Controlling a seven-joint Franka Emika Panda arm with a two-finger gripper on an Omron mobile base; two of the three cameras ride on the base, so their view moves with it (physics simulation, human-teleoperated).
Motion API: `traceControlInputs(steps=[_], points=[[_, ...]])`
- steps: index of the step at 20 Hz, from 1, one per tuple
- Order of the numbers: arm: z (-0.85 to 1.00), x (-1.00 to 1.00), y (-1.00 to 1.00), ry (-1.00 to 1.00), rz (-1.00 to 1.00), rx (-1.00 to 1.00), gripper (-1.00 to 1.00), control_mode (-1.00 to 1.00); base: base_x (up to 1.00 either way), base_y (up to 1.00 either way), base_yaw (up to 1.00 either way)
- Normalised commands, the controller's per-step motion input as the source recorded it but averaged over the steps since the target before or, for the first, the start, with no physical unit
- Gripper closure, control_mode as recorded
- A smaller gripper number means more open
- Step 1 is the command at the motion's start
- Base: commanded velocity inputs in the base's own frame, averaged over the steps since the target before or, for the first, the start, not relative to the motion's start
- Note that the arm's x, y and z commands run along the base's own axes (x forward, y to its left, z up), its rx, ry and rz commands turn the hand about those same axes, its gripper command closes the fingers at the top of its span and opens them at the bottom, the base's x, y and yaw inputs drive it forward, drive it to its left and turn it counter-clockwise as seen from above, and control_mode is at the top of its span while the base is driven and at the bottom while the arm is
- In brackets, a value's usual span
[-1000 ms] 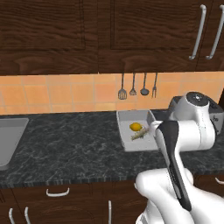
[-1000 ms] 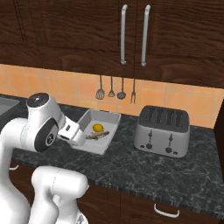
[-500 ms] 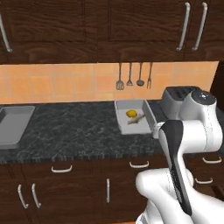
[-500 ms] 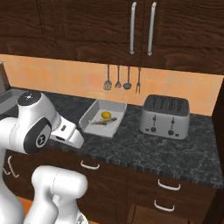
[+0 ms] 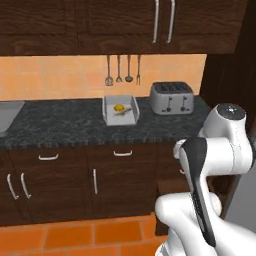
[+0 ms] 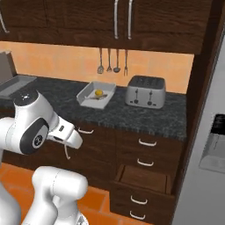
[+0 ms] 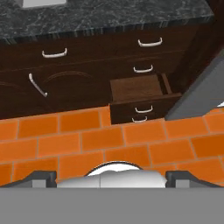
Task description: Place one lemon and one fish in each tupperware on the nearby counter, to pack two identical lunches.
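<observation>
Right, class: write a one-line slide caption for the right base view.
Grey tupperware holding a lemon and a fish sits on the dark counter beside a toaster.

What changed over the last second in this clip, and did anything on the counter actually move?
The base backed away from the counter, so the whole scene shrank and slid in both base views; cabinets and orange floor now show. The tupperware kept its lemon and fish, beside the toaster. Nothing was grasped or released.
</observation>
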Motion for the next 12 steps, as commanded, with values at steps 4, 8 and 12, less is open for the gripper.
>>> traceControlInputs(steps=[4, 8, 12], points=[[0.0, 0.0, 0.0, 0.0, 0.0, 0.0, -1.0, 1.0, -0.36, -1.0, -0.04], [0.0, 0.0, 0.0, 0.0, 0.0, 0.0, -1.0, 1.0, -0.09, -1.0, 0.0], [0.0, 0.0, 0.0, 0.0, 0.0, 0.0, -1.0, 1.0, -0.04, -1.0, 0.0]])
